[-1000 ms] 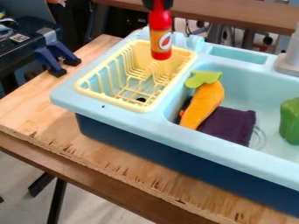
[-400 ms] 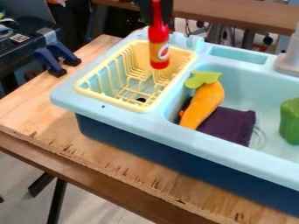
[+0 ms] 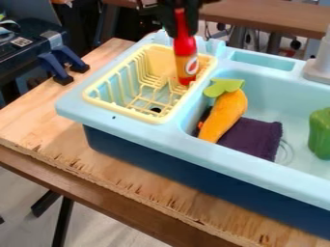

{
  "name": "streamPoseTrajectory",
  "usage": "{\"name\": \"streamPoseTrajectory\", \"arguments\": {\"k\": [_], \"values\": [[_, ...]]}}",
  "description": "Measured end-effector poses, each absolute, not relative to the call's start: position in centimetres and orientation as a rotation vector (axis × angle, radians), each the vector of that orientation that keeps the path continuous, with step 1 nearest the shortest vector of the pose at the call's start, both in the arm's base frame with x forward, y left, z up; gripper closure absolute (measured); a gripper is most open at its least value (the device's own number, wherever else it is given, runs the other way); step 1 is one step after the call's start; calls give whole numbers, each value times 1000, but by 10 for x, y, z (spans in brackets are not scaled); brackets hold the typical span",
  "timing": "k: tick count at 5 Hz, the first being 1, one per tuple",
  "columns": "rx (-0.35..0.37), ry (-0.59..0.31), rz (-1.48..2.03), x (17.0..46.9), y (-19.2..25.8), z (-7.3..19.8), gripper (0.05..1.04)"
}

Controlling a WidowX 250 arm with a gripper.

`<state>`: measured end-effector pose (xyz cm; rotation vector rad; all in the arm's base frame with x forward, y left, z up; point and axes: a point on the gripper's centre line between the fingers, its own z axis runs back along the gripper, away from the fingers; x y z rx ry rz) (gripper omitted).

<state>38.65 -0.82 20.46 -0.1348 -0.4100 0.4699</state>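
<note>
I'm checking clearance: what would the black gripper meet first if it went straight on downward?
The gripper holds a red bottle; its lower end would likely meet the yellow rack first, though depth is unclear.

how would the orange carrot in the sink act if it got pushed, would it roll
The carrot looks rounded and tapered, so it would probably swing in an arc rather than roll straight. Its broad green top might check the roll. The dark cloth beside and under it looks soft and floppy, so it could bunch up or drag along.
</note>
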Motion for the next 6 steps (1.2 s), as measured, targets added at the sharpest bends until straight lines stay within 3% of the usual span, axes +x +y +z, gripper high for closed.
{"name": "streamPoseTrajectory", "arguments": {"k": [2,4,5,6], "values": [[-136,-363,483,384,-10,193,705],[-110,-396,478,389,-8,192,114],[-113,-403,487,390,-11,192,75],[-169,-472,527,402,-11,211,79]]}}
